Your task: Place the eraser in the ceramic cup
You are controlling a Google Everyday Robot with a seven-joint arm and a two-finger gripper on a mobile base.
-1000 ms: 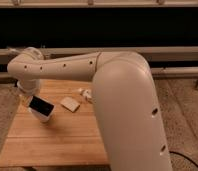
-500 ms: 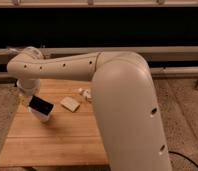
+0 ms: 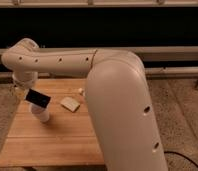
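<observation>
The eraser (image 3: 38,98), a small black block, sits tilted right over the mouth of the white ceramic cup (image 3: 42,115), which stands upright on the left part of the wooden table (image 3: 57,142). My gripper (image 3: 23,91) hangs from the wrist at the far left, just left of and touching or nearly touching the eraser. I cannot tell whether it still holds the eraser. The large white arm (image 3: 122,100) fills the right of the view.
A flat tan square piece (image 3: 70,103) lies on the table right of the cup. A small pale object (image 3: 81,91) lies behind it by the arm. A dark wall with a rail runs behind the table. Carpet surrounds it.
</observation>
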